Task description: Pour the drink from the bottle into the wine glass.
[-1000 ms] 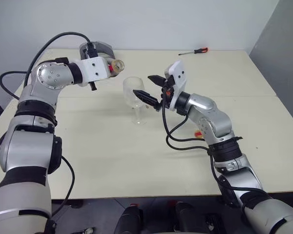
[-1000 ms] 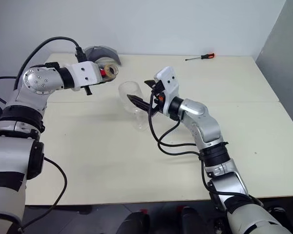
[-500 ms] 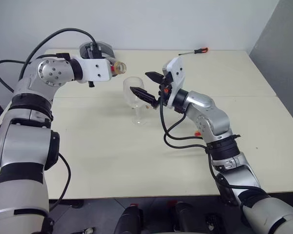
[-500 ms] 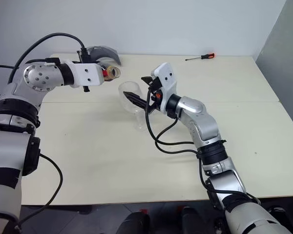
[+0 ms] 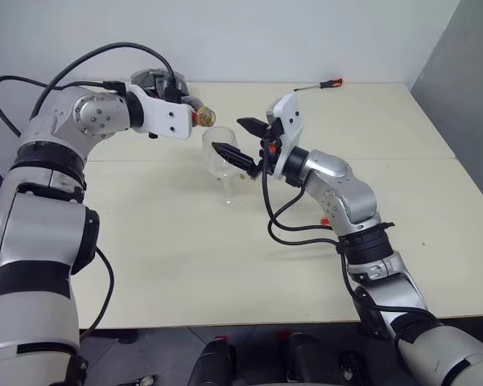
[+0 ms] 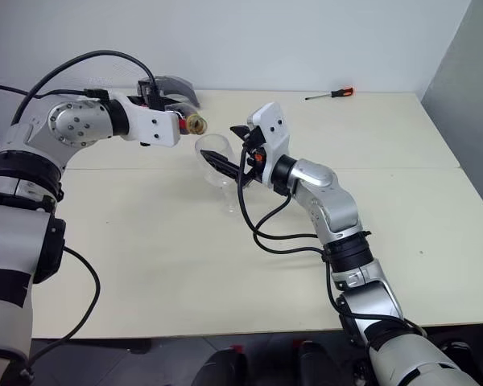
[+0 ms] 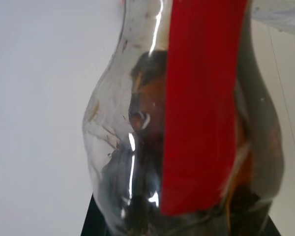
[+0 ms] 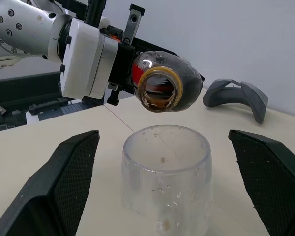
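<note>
Head views: the left gripper (image 5: 195, 115), clamped on the bottle (image 5: 200, 117), holds it tipped on its side just above the rim of the wine glass (image 5: 221, 161), which stands upright on the table (image 5: 185, 241). The right gripper (image 5: 240, 138) has its jaws spread wide on either side of the glass bowl, not touching it. A screwdriver (image 5: 319, 84) lies far back.

Left wrist view: the bottle's red strip (image 7: 201, 103) and the dark drink (image 7: 147, 113) behind it.

Right wrist view: the uncapped bottle mouth (image 8: 160, 90) hangs over the glass; a grey curved object (image 8: 238, 96) rests on the table behind.
</note>
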`<action>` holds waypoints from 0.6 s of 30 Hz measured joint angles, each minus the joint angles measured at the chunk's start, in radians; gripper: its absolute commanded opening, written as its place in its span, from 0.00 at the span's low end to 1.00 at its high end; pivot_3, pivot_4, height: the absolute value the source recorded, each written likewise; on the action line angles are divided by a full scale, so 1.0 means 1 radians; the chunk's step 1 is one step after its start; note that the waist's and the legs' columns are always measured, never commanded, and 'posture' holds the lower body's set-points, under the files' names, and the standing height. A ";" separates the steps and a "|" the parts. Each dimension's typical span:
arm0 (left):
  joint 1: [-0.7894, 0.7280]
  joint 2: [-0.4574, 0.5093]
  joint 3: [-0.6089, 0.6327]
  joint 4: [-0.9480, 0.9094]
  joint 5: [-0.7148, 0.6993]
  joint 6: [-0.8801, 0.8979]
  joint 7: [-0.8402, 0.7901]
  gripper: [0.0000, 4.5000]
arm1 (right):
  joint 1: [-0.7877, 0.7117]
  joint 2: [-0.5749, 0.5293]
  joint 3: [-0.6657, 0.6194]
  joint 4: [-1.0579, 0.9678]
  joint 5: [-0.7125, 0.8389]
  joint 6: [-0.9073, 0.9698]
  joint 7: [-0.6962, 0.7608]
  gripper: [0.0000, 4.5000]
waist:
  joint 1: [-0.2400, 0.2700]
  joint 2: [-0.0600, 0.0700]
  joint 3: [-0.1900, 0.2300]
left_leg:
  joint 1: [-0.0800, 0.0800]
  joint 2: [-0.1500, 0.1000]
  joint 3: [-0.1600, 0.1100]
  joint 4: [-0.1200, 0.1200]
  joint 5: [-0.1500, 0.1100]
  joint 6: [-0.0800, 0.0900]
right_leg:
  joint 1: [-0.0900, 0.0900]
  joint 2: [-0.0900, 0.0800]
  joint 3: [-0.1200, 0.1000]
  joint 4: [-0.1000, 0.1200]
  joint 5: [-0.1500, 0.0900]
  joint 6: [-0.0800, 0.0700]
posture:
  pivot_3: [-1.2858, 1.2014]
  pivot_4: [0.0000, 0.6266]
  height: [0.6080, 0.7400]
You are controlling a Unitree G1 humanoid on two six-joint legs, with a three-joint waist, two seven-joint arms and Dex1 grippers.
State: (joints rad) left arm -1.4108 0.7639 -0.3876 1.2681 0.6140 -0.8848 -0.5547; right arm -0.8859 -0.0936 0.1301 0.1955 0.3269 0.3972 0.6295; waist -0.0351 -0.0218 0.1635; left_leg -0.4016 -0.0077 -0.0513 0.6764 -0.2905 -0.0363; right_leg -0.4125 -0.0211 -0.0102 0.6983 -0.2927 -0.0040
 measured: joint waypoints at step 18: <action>-0.044 0.019 -0.051 0.022 0.076 -0.026 0.064 0.22 | 0.000 0.004 0.000 0.000 0.000 0.000 0.000 1.00 | -0.001 0.000 0.000 | 0.000 0.000 0.000 0.000 0.000 0.000 | 0.000 0.000 0.000 0.000 0.000 0.000 | 0.52 0.24 1.00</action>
State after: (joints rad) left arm -1.4551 0.7833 -0.4389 1.2899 0.6900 -0.9106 -0.4912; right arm -0.8858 -0.0894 0.1303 0.1954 0.3265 0.3969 0.6296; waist -0.0361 -0.0218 0.1635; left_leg -0.4016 -0.0078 -0.0509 0.6766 -0.2904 -0.0364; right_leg -0.4129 -0.0210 -0.0105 0.6987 -0.2927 -0.0040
